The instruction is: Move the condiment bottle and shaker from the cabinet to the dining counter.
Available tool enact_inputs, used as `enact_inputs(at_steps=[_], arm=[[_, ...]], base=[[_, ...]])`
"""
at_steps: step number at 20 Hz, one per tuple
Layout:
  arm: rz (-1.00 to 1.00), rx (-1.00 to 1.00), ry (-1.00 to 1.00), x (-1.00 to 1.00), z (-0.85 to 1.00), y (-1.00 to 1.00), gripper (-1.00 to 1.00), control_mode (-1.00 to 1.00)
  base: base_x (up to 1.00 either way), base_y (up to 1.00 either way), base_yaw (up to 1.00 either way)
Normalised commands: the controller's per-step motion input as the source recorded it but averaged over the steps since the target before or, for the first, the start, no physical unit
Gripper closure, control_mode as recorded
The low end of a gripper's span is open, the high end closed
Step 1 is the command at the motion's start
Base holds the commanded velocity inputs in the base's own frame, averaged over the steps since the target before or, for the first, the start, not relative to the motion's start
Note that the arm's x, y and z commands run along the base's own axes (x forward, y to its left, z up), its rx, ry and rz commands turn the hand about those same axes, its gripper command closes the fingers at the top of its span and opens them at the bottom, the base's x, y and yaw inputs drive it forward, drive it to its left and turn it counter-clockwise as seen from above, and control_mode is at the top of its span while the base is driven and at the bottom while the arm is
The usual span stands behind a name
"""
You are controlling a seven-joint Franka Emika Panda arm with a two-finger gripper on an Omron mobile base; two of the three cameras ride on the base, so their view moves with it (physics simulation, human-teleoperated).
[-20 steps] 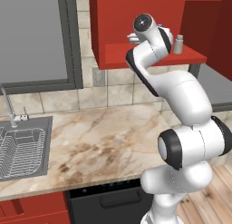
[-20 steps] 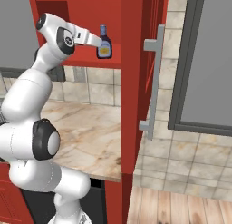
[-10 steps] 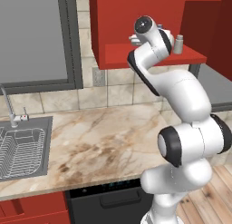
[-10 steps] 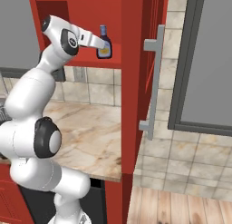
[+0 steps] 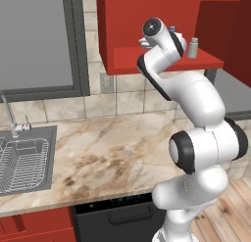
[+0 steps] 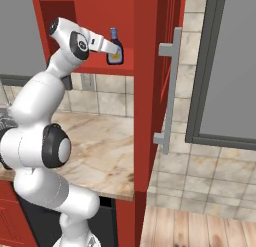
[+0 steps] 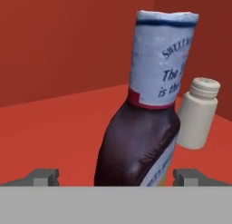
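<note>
Red cabinet [image 6: 150, 66] shelf is where we've got the arm stretched up, gripper [image 7: 115, 175] wide open with a fingertip either side of the condiment bottle [image 7: 145, 114], not squeezing it. Its base is cut off from us. Glossy dark body, pale cap. Matte shaker [image 7: 198, 113] stands just behind.

condiment bottle [image 7: 140, 128]: 1 | shaker [image 7: 198, 114]: 1 | cabinet [image 5: 162, 60]: 1 | sink [image 5: 27, 157]: 1 | faucet [image 5: 11, 116]: 1 | bar handle [image 6: 170, 91]: 1
</note>
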Motion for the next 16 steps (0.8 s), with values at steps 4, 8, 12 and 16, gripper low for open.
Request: enact_inputs(at_steps=[4, 8, 12, 16], arm=[[-0.03, 0.04, 0.01, 0.11, 0.00, -0.01, -1.00, -1.00], [-0.03, 0.04, 0.01, 0.09, 0.00, -0.02, -1.00, -1.00], [-0.02, 0.04, 0.00, 0.05, 0.00, -0.07, -1.00, -1.00], [-0.01, 0.04, 0.00, 0.01, -0.03, -0.13, 1.00, -1.00]], base=[[0.00, 0.00, 0.00], [0.00, 0.00, 0.00], [0.00, 0.00, 0.00], [0.00, 0.00, 0.00]])
